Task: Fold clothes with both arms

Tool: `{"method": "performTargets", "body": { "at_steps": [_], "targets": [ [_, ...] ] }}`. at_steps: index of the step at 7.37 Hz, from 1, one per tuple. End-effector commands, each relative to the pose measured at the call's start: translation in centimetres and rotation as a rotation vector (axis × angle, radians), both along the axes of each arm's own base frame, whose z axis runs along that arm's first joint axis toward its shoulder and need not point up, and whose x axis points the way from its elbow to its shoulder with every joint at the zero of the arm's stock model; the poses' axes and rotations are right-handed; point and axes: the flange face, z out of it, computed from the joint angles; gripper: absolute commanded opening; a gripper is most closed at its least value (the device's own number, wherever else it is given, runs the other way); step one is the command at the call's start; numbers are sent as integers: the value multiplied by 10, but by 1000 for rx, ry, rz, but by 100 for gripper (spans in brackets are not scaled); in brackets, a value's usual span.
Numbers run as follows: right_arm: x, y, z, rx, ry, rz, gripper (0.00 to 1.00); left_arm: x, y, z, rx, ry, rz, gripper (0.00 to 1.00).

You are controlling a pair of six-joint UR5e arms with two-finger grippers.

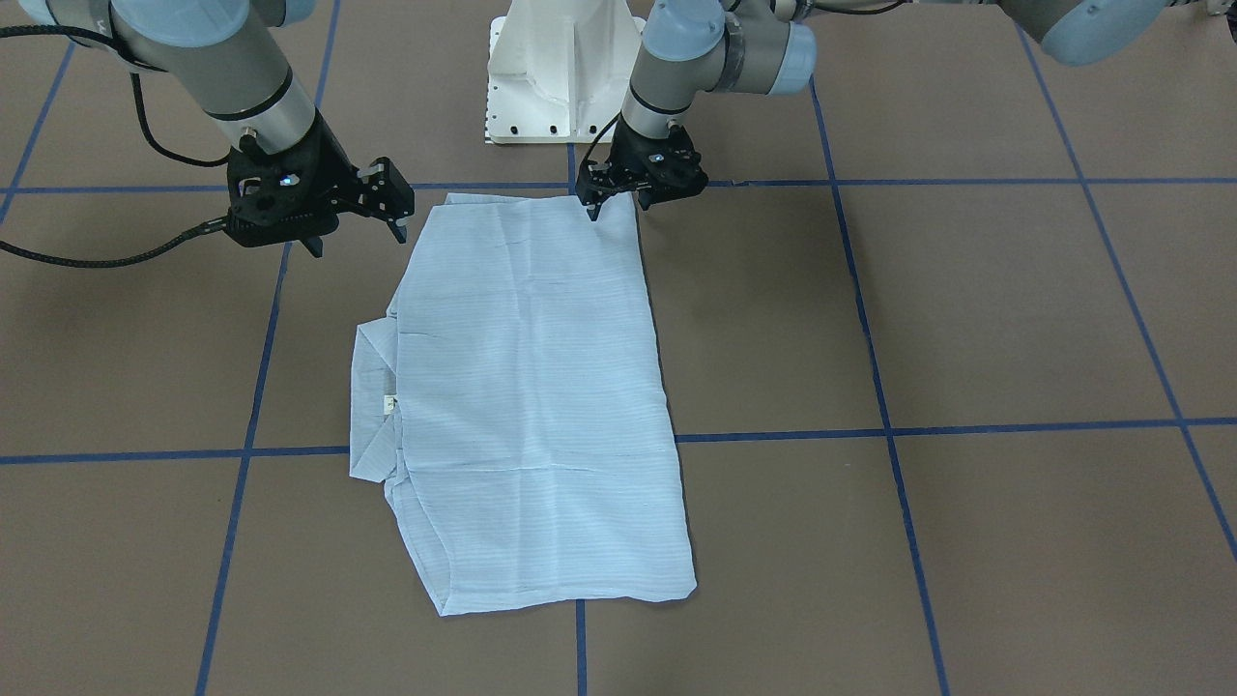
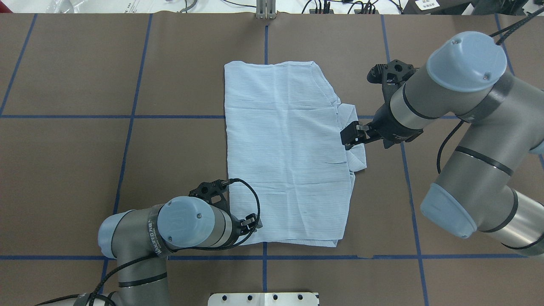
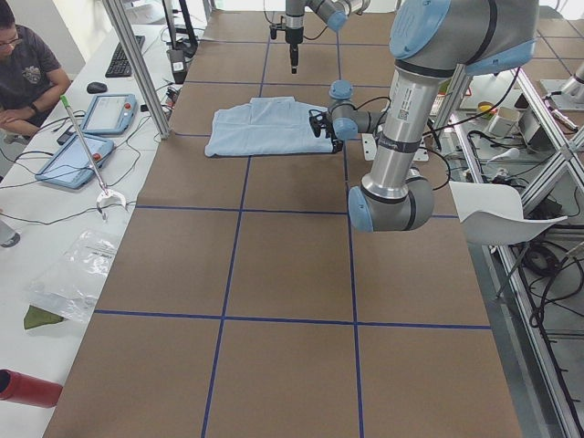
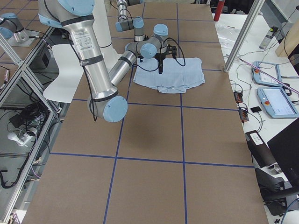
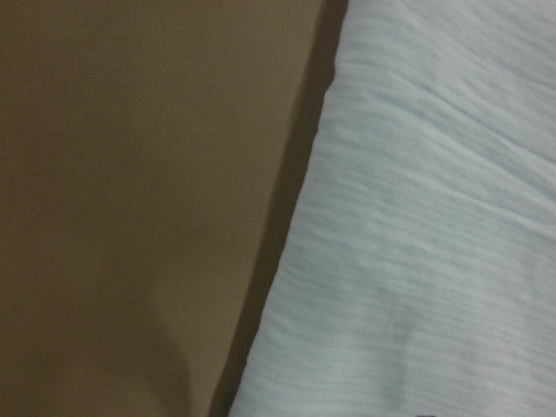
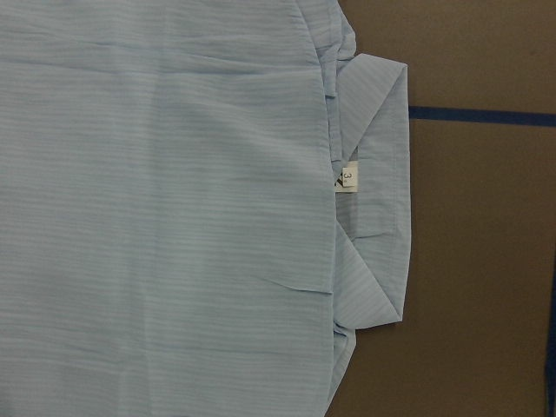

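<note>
Brown paper covers the table (image 2: 76,170), cut into big squares by blue tape lines (image 2: 131,127); the pale blue shirt (image 2: 289,153) lies flat at its middle, folded to a tall rectangle with the sleeves out of sight. Read from the overhead view, the collar (image 2: 355,136) sticks out at the shirt's 3 o'clock side, a small white label (image 6: 347,176) showing inside it; the fold edges at 9 and 12 o'clock run fairly straight, and the 6 o'clock hem is slightly wavy.

The left gripper (image 1: 617,203) is down at the shirt's 7 o'clock corner; its jaws stand apart, one fingertip over the cloth and the other just outside the edge on bare paper. The right gripper (image 2: 349,139) hangs above the collar at 3 o'clock, turned sideways, jaws parted and holding nothing.

On the side bench a clear plastic bag (image 3: 68,274) lies with something green (image 3: 41,317) at its corner; whether it is inside I cannot tell.

Bare table spreads wide at 9 o'clock of the shirt and beyond the right arm at 3 o'clock; a narrower strip separates the shirt from the table's 12 o'clock edge; the white pedestal base (image 2: 263,298) stands at 6 o'clock, near the hem.
</note>
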Motion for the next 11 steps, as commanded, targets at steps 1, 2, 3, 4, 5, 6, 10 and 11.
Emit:
{"method": "performTargets", "body": {
  "at_steps": [1, 2, 3, 4, 5, 6, 10, 11],
  "targets": [
    [0, 0, 1, -2, 0, -1, 100, 1, 1, 1, -2, -3, 3, 81],
    [0, 0, 1, -3, 2, -1, 100, 1, 1, 2, -4, -7, 2, 73],
    [0, 0, 1, -2, 0, -1, 100, 1, 1, 1, -4, -5, 2, 64],
    [0, 0, 1, -1, 2, -1, 100, 0, 1, 1, -4, -4, 2, 58],
    [0, 0, 1, -1, 2, -1, 100, -2, 1, -2, -4, 1, 3, 55],
    [0, 0, 1, 0, 0, -1, 100, -3, 1, -3, -3, 4, 3, 52],
    [0, 0, 2, -2, 3, -1, 100, -4, 2, -1, -2, -4, 3, 22],
    [0, 0, 2, -2, 3, -1, 100, -4, 2, -2, -2, -3, 3, 6]
  ]
}}
